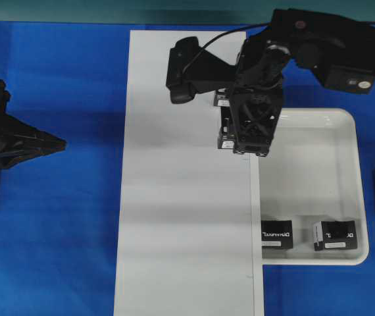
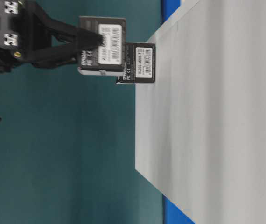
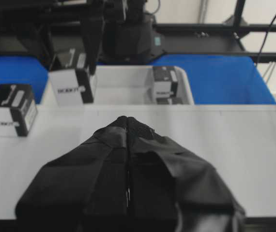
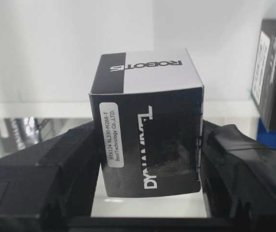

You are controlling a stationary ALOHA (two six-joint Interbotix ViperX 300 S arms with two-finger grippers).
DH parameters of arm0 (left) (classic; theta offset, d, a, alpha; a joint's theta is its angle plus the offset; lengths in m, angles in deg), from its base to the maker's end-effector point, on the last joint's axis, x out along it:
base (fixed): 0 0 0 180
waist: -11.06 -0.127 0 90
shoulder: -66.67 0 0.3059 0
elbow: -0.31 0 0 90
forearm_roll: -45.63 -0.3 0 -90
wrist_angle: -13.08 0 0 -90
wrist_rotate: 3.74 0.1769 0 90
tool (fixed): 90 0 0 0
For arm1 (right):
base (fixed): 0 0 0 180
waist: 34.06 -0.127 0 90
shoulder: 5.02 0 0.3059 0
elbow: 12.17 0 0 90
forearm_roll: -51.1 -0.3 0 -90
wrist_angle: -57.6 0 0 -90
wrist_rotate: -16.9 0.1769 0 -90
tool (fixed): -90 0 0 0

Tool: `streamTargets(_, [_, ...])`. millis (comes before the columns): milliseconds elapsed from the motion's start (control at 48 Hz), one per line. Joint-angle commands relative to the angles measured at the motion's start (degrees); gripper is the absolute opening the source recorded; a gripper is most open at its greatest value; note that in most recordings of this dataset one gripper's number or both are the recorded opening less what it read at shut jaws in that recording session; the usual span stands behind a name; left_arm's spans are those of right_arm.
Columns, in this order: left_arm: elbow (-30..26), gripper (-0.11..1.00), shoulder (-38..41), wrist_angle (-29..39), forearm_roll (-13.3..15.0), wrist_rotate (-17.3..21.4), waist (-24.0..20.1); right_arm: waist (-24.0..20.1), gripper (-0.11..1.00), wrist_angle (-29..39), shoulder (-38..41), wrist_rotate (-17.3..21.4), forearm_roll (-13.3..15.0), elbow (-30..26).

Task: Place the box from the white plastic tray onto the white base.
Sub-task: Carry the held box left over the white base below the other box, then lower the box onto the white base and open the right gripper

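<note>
Currently the right end effector clamps a box above the white base — beside another box; left end effector closed.

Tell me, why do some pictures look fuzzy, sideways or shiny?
Left wrist view: the left tool fills the front, blurry and dark. Right wrist view: the held box is sharp and the right tool soft. Table-level view: the whole picture lies sideways. Overhead view: the white plastic tray gleams along its rim.
</note>
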Motion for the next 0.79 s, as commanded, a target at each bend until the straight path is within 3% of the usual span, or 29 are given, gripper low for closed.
streamTargets(0, [-1.49,-0.07,0.26,-0.18,-0.09,0.0,0.0,-0.62,0.58,-1.32,1.49,-0.35,0.18,0.0])
streamTargets(771, [-1.41,-0.07,0.53,-0.18,-0.09,0.0,0.35,-0.7,0.58,-4.31,4.66,-1.32,0.26,3.52])
